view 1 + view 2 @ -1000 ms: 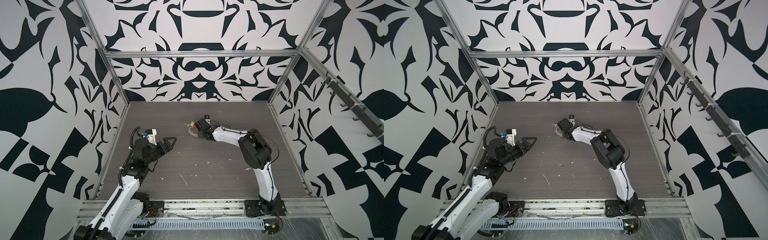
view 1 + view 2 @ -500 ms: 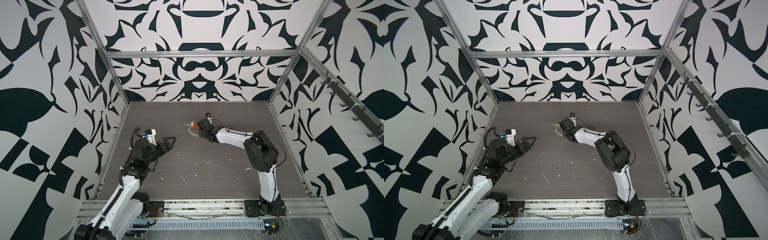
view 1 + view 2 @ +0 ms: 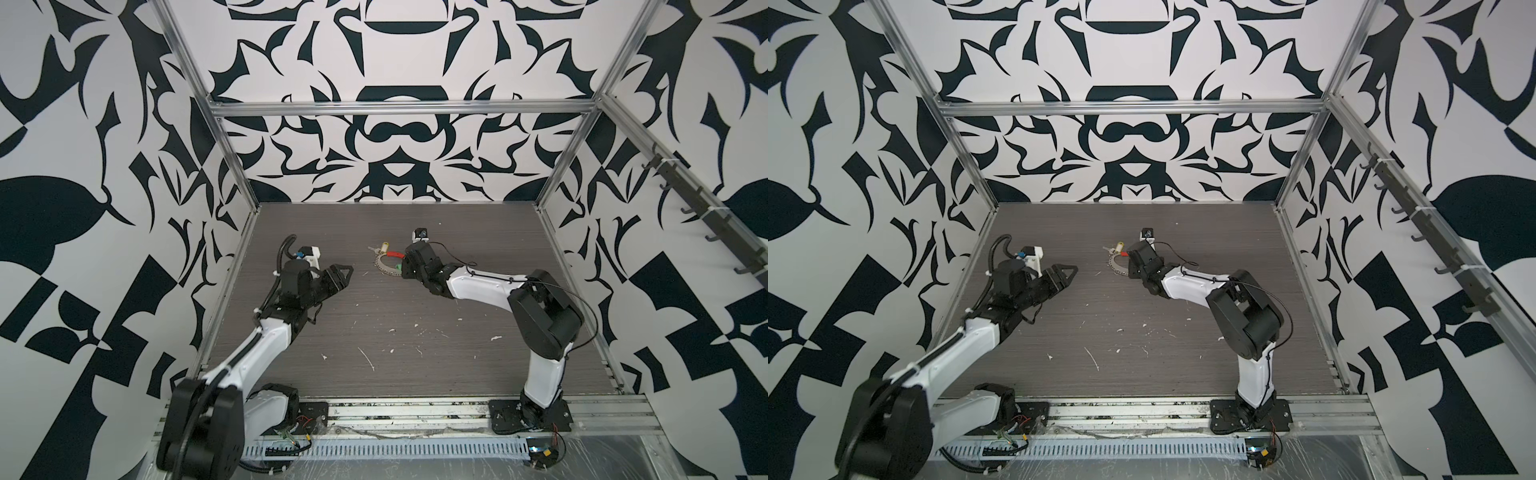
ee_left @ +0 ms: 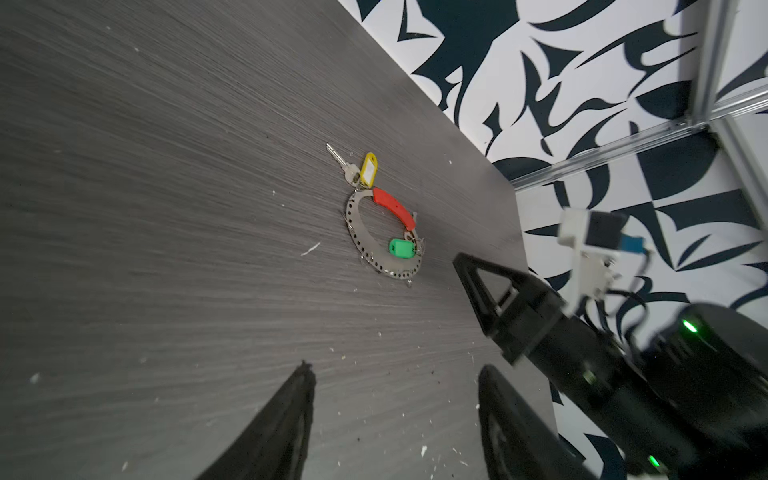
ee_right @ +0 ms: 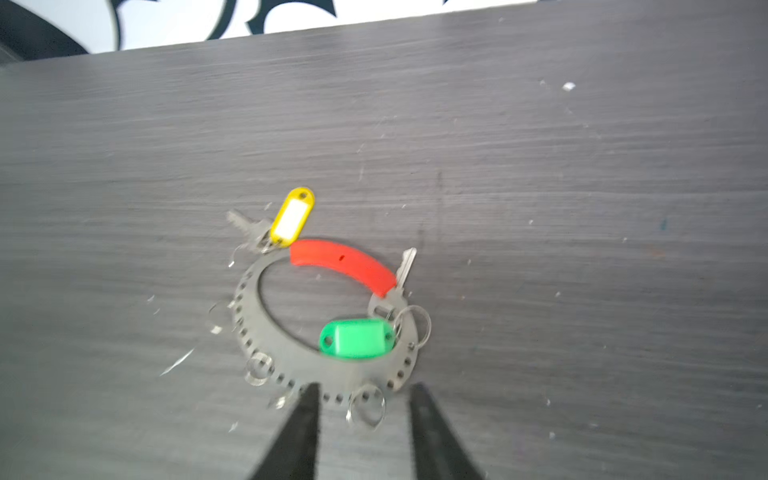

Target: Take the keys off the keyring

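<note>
Near the front edge of the counter [image 3: 457,365]: scattered white scraps [image 3: 367,358]. Left gripper [image 3: 347,272] hovers left of the middle, about halfway back, jaws apart with a clear gap, holding nothing. It points at the keyring [image 3: 384,269], well apart from it. Right gripper [image 5: 365,390] sits further back, mid-counter, jaws partly apart and empty. Its fingertips [image 5: 311,392] straddle a small split ring [image 5: 365,409] at the near rim of the perforated arc; can't tell if they touch. Keyring lies flat in the back half, roughly midway between the left and right edges. Green key [image 5: 357,338] lies inside the hoop, over the arc, its loop by one end of the red sleeve [image 5: 340,264]. Yellow key [image 5: 293,218] lies outside the hoop at the sleeve's other end, toward the back edge, with a bare metal key [image 5: 245,226] beside it.
</note>
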### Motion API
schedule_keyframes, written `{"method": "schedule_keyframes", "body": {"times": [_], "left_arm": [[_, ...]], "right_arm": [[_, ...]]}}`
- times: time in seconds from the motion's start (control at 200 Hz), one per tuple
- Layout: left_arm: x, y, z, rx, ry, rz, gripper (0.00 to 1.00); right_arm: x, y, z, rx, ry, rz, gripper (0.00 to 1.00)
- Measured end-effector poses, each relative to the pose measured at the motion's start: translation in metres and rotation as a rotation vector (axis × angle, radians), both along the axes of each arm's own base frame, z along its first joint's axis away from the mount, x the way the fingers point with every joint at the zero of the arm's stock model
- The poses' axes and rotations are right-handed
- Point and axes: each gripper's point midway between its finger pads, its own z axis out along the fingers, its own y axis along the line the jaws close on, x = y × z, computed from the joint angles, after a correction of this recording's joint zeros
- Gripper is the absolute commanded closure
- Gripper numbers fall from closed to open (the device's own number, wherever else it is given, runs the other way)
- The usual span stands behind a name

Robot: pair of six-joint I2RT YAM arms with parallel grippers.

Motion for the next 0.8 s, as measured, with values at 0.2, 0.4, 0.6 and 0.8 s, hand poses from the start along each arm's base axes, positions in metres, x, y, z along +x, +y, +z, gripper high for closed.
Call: {"method": "schedule_keyframes", "body": {"times": [0.2,0.4,0.6,0.8], "left_arm": [[0.046,-0.031,-0.046,0.122,0.073,-0.07,0.4],[0.071,-0.051,-0.068,0.204,0.047,-0.121,0.44],[0.095,-0.057,-0.092,0.237,0.037,-0.123,0.48],[0.116,-0.065,-0.105,0.239,0.028,-0.122,0.54]], "right_arm": [[-0.033,-0.01,0.013,0.053,0.012,0.066,0.58],[-0.059,-0.02,0.032,0.106,-0.008,0.111,0.63],[-0.08,-0.028,0.035,0.137,-0.005,0.146,0.64],[-0.093,-0.036,0.038,0.15,-0.013,0.155,0.64]]}}
